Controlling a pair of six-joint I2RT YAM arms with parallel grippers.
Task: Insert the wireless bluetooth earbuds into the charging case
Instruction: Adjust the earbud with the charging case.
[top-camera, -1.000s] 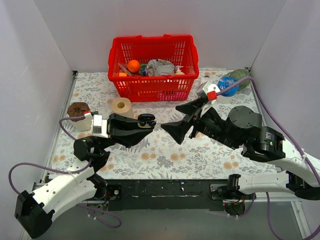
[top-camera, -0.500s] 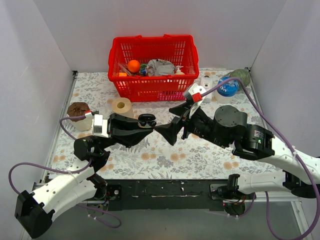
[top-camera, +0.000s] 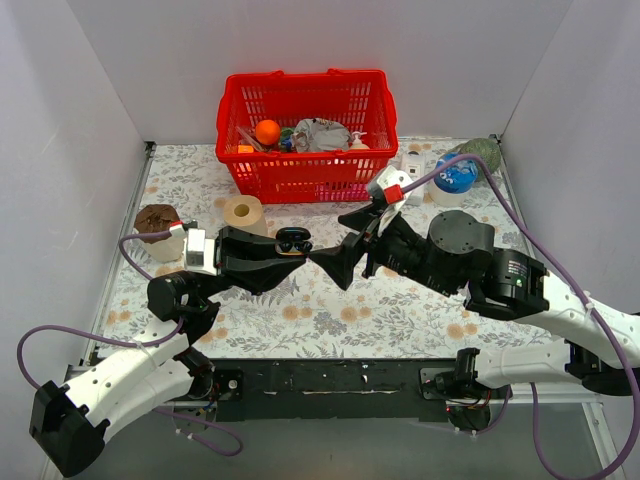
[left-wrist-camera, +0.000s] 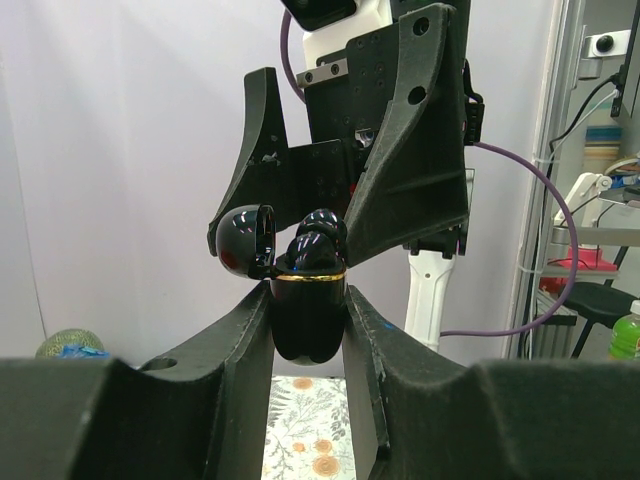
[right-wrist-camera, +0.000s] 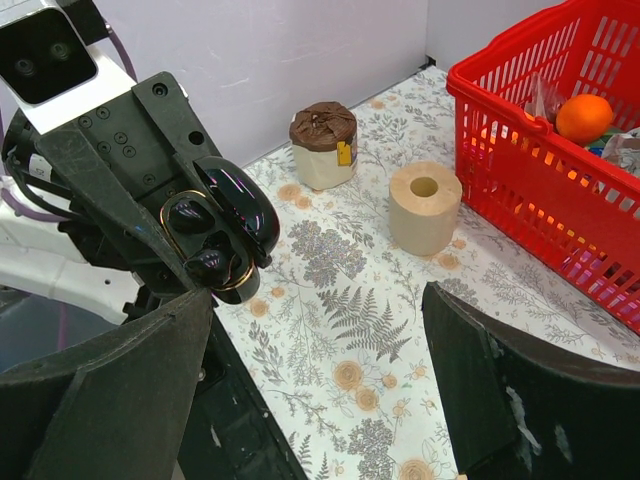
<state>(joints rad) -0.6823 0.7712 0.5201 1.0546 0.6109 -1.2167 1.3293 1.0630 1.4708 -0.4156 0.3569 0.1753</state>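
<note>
Left gripper (left-wrist-camera: 308, 305) clamps the open charging case (right-wrist-camera: 238, 208) | right gripper (right-wrist-camera: 315, 300) wide, empty | case glossy, light, likely slippery: grip its flanks | earbuds (right-wrist-camera: 188, 214) tiny, seemingly seated inside

charging case (top-camera: 292, 238) held in left tool (top-camera: 289, 251), right tool (top-camera: 332, 266) just beside
</note>
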